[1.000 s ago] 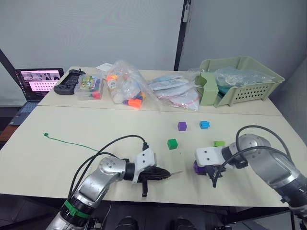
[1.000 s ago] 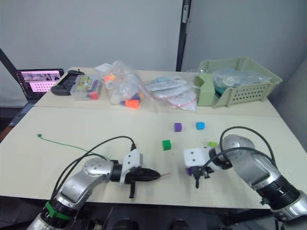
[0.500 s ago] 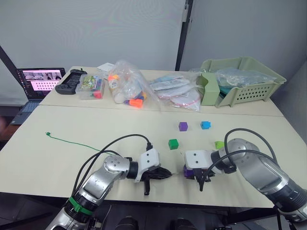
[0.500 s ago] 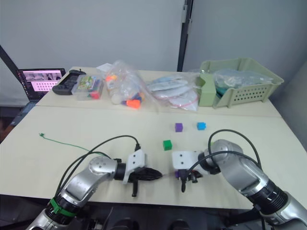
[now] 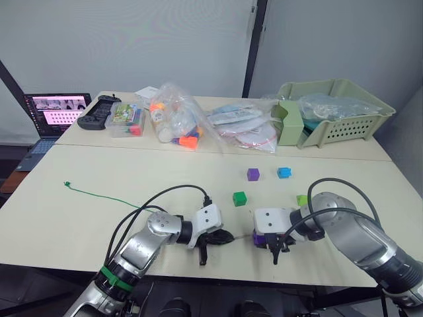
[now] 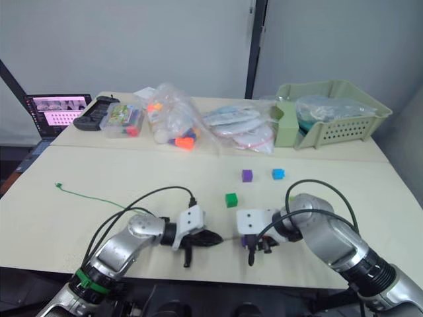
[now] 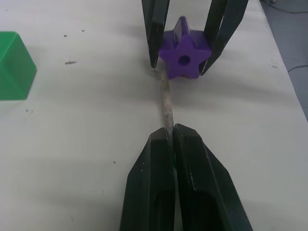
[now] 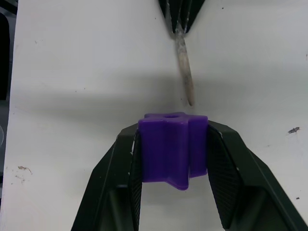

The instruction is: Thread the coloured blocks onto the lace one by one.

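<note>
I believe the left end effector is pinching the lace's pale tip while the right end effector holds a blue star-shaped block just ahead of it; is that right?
Not quite: the star-shaped block is purple, not blue, as the left wrist view shows. The rest holds: the left end effector pinches the lace's pale tip and the right end effector holds the block just ahead of it.
</note>
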Robot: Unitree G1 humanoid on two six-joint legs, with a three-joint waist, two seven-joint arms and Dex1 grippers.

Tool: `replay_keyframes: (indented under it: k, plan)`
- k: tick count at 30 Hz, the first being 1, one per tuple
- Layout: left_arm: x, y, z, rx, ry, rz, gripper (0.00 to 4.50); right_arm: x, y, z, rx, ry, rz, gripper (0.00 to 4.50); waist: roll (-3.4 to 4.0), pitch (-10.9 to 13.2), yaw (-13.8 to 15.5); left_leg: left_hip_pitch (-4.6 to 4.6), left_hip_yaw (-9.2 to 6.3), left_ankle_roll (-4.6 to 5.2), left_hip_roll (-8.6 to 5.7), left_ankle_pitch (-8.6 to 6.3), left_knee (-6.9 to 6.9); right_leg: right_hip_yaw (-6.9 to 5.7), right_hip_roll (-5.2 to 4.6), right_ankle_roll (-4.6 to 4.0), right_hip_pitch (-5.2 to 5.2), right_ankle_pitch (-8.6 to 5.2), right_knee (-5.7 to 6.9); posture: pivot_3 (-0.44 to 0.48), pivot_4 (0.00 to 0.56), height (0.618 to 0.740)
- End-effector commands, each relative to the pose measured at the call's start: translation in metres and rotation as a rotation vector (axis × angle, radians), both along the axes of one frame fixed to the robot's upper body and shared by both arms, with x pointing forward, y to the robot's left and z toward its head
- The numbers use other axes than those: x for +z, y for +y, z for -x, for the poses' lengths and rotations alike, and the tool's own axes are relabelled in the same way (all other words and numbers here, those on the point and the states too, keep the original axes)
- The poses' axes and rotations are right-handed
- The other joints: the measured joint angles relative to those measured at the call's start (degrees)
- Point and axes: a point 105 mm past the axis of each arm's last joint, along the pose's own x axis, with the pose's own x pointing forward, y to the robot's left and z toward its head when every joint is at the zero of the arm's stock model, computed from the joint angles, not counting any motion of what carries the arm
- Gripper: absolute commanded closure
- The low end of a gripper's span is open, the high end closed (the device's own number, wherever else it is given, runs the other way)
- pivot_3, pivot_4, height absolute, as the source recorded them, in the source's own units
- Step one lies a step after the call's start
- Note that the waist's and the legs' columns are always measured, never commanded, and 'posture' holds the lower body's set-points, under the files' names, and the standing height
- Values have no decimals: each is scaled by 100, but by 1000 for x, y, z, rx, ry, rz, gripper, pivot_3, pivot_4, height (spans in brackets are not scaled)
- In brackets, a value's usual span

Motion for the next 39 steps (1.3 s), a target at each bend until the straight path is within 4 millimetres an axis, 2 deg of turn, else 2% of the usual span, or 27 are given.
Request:
replay_keyframes:
  k: [1,19,39]
  plan:
    - [5,-6,4,-35,-18,6,4500,-2,0,0,-8,-9,29,3140,0,0,1,0,-1,0,0,0,0,-1,0,0,0,0,0,0,150,732]
    - [12,-9,6,-62,-7,10,4500,-6,5,-1,-25,3,47,3140,-1,0,-7,36,-3,0,1,0,-1,-5,1,0,38,0,-3,0,150,732]
    - [28,-48,-8,-82,16,111,4500,-9,6,2,-63,1,41,3140,-1,-1,-17,37,-6,0,1,0,-1,-6,2,0,41,0,-3,0,150,732]
